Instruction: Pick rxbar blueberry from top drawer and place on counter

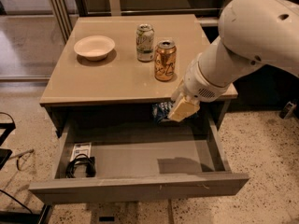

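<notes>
Beige worktop (112, 80) carries a cream bowl (94, 47), a green can (145, 42) and an orange can (165, 60), all up and left of the jaws. The jaws hang just below the worktop's front edge, over the open top drawer (140, 188), clenched on the rxbar blueberry (162, 112). Down-left of them, in the drawer, lie a black cable (80, 166) and a white card (80, 149).

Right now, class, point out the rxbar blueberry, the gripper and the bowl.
rxbar blueberry (161, 111): camera view, blue wrapper.
gripper (174, 114): camera view, between fingertips, above the top drawer (140, 188).
bowl (94, 45): camera view, centre.
</notes>
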